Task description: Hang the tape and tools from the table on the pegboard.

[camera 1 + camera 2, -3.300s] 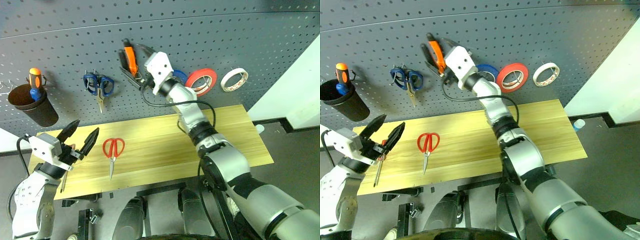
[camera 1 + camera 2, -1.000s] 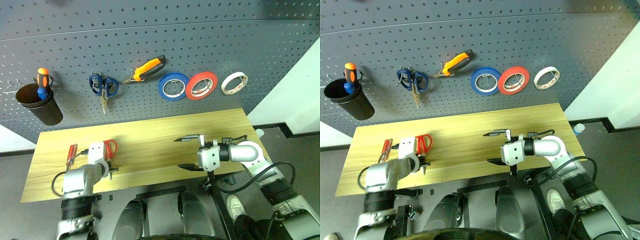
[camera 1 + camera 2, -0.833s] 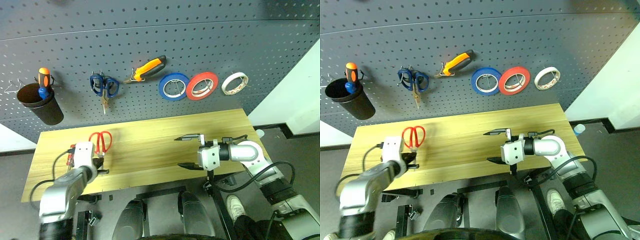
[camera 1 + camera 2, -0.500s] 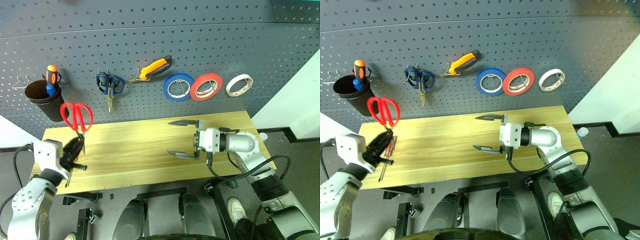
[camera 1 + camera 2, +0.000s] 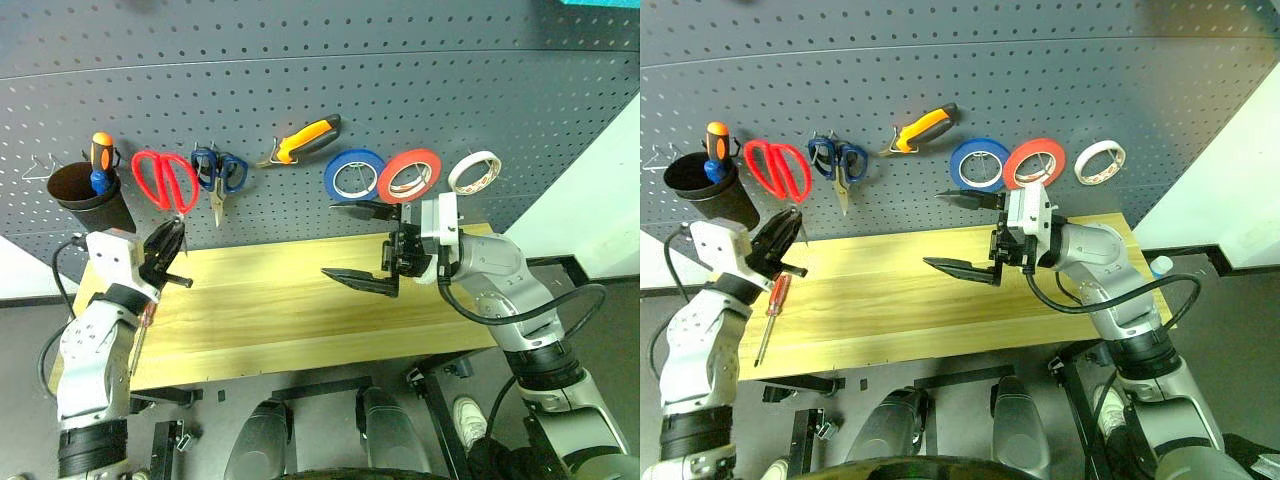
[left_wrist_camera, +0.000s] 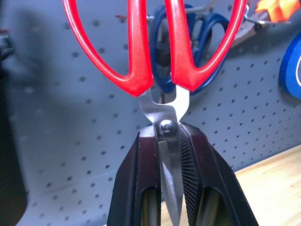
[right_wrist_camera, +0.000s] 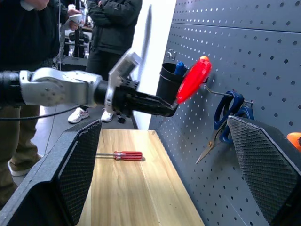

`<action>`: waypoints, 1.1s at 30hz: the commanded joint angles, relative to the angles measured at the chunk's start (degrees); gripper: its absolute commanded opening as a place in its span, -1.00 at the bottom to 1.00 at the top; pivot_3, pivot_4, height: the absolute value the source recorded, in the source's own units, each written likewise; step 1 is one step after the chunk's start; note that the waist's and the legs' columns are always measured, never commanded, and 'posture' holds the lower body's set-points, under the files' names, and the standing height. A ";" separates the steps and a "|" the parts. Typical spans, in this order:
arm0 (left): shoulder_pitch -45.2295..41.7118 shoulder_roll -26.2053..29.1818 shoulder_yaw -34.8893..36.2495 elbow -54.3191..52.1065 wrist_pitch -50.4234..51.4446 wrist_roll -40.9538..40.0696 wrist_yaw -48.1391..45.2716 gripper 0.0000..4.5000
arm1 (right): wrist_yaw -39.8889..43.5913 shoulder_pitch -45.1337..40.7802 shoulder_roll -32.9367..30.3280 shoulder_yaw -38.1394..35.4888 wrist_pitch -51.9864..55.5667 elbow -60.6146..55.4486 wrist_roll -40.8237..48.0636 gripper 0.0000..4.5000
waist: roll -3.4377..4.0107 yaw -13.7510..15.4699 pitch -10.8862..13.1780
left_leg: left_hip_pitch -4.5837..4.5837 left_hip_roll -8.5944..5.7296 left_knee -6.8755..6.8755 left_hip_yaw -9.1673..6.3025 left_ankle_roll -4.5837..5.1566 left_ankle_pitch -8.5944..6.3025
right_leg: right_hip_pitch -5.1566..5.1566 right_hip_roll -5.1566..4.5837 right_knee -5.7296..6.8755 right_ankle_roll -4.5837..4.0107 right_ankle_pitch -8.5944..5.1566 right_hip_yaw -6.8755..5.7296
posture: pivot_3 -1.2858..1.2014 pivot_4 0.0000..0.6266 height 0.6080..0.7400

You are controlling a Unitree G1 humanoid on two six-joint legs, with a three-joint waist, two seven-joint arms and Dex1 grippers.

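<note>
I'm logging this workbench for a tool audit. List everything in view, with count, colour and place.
Pegboard: one, dark grey, behind the table.
Table: one, light wood.
Cup: one, dark, hung at pegboard's left, holding an orange-and-blue screwdriver.
Red scissors: one, held up at the pegboard.
Blue scissors: one, hanging.
Pliers: one, orange-and-black, hanging.
Tape rolls: blue, red, whitish, hanging.
Red screwdriver: one, on the table's left.
People: two, standing beyond the table's end.
Left gripper: shut on the red scissors.
Right gripper: open, above the table.

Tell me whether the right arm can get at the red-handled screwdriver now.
Probably not easily: the red-handled screwdriver lies at the table's far left end under the left gripper, while the open right gripper hovers mid-table.
</note>
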 commanded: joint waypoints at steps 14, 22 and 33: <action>-2.52 4.78 -7.26 3.06 13.71 6.39 3.00 0.30 | -1.11 2.57 0.46 -2.49 -0.13 -4.10 -3.16 1.00 | -0.03 -0.30 -0.18 | 0.00 0.00 0.00 0.02 0.00 0.00 | -0.01 0.00 -0.01 0.11 0.07 0.00 | -0.01 -0.70 1.00; 2.30 7.68 -2.98 6.47 35.15 3.91 6.25 0.58 | 0.28 3.41 0.48 -2.05 -1.34 -3.07 -5.24 1.00 | 0.00 -1.51 -0.22 | 0.06 0.01 -0.02 0.01 0.01 0.00 | -0.04 0.01 0.10 0.14 0.05 0.01 | 0.01 -0.65 1.00; -13.47 13.97 -4.60 40.95 34.72 9.66 9.76 1.00 | 0.20 5.22 1.06 -2.06 -1.77 -2.92 -6.77 1.00 | -0.07 -1.49 -0.26 | 0.06 0.00 0.00 0.00 0.01 0.01 | -0.08 0.01 0.16 0.14 0.07 0.00 | 0.00 -0.61 1.00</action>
